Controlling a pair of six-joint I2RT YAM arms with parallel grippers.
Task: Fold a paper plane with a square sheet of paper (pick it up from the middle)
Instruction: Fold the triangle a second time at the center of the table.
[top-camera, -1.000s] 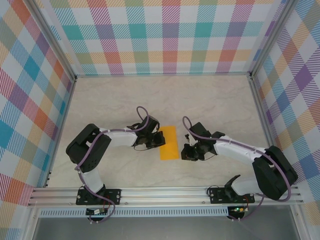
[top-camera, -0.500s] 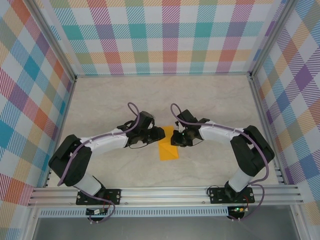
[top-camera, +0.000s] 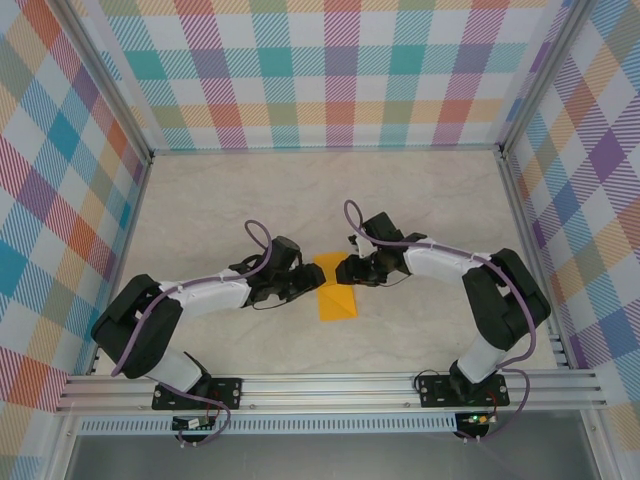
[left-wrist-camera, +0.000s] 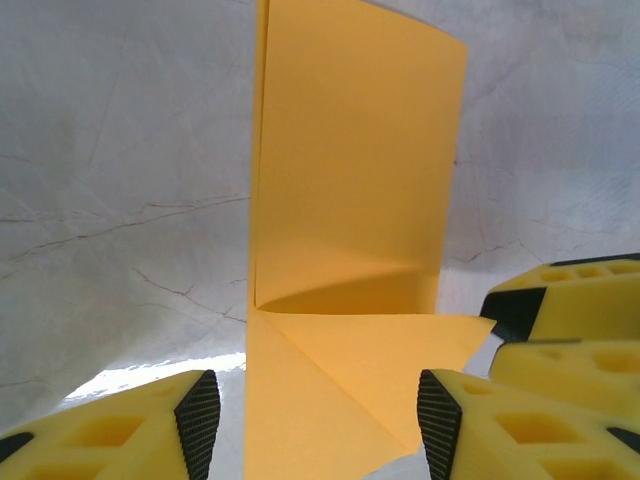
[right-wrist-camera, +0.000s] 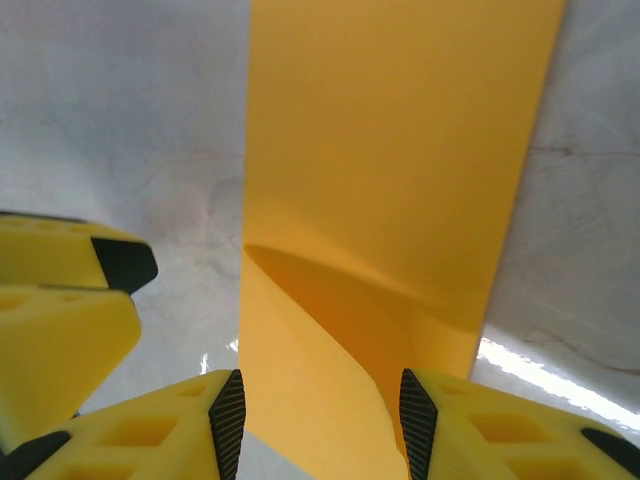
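Observation:
The square sheet of paper (top-camera: 337, 300) lies mid-table, orange-yellow, folded into a narrow strip. In the left wrist view the paper (left-wrist-camera: 350, 180) has a triangular corner flap (left-wrist-camera: 380, 365) turned over at its near end. My left gripper (left-wrist-camera: 318, 420) is open, a finger on each side of that flap without pinching it. My right gripper (right-wrist-camera: 322, 425) is open too, straddling the same end, where the flap (right-wrist-camera: 330, 340) curls up loosely. From above, the left gripper (top-camera: 312, 280) and right gripper (top-camera: 348, 270) face each other across the strip's far end. The paper plane is still being folded.
The pale marble-look table (top-camera: 430, 200) is walled by checked panels (top-camera: 320, 70) on three sides. An aluminium rail (top-camera: 330, 385) with both arm bases runs along the near edge. The right gripper's yellow fingers (left-wrist-camera: 570, 300) show beside the paper.
The right arm reached forward towards the strip's far end and both grippers went from shut to open. The near end now carries a diagonal corner flap.

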